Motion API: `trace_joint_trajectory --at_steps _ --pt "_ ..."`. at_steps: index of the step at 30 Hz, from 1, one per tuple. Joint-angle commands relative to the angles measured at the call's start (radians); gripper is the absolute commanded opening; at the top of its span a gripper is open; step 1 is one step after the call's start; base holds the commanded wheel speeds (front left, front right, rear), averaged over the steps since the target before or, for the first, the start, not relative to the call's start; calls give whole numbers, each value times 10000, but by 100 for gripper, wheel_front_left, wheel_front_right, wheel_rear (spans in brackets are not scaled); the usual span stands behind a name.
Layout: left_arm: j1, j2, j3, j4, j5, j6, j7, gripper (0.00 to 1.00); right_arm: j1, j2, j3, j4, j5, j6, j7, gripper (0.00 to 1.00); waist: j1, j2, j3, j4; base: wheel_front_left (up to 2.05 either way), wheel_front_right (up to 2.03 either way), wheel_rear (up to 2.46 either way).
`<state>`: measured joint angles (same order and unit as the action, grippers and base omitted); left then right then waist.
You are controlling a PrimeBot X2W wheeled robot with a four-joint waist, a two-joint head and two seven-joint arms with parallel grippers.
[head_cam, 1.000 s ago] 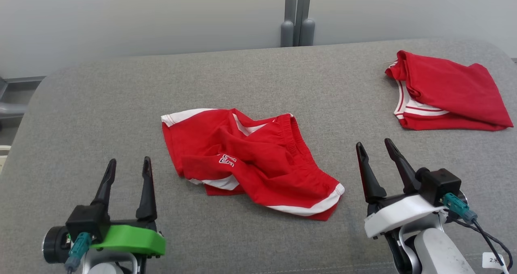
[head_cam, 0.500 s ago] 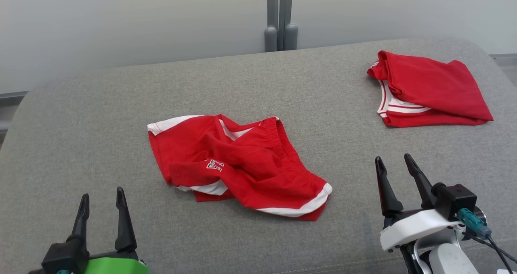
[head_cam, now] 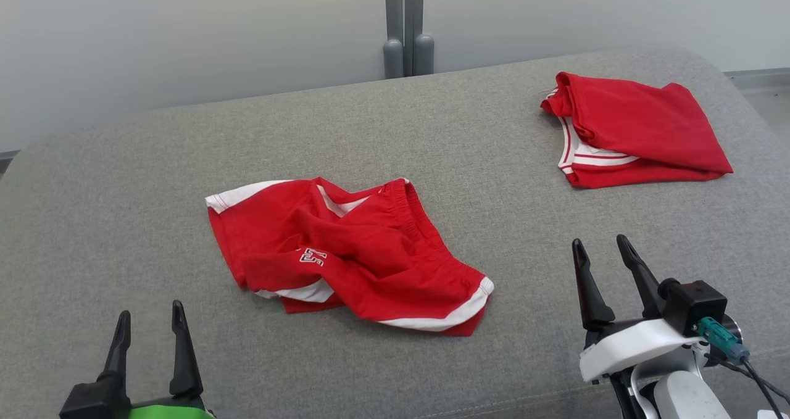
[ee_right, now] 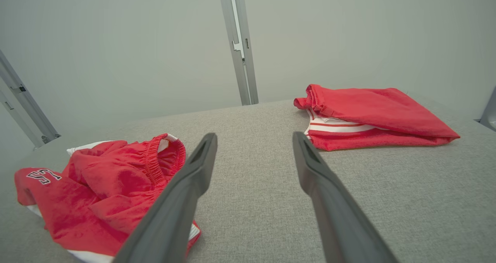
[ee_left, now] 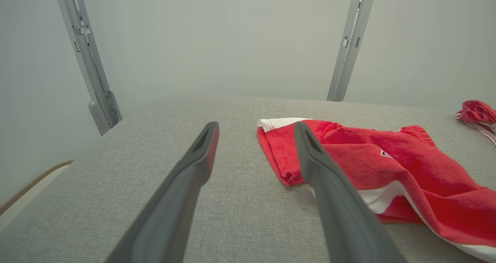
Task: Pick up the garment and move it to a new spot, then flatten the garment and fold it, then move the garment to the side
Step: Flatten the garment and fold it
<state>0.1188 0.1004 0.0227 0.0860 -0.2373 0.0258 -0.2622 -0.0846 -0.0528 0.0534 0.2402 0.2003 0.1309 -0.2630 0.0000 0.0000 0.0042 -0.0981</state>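
The crumpled red cloth shorts with white trim (head_cam: pixel 345 252) are laid sideways in the middle of the grey fabric cushion (head_cam: pixel 123 178). The left gripper (head_cam: pixel 151 311) is seen at the cushion's near left and the right gripper (head_cam: pixel 598 241) at its near right, both spread wide and empty. The left seems nearer.

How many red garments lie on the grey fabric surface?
2. The crumpled red shorts lie near the middle of the grey fabric surface; the folded red garment lies at its far right corner. None seems hidden.
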Motion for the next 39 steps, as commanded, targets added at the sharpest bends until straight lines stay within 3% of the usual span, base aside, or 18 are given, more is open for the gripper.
trace_joint_trajectory --at_steps 1,39 --pt "132 1 -12 68 123 -86 -13 100 -72 -14 -6 23 57 -4 -42 100 0 0 1 -14 0 0 0" --pt "-225 313 -335 707 430 -103 -14 100 -46 15 272 330 97 -4 -42 100 0 0 -77 301 0 0 0"
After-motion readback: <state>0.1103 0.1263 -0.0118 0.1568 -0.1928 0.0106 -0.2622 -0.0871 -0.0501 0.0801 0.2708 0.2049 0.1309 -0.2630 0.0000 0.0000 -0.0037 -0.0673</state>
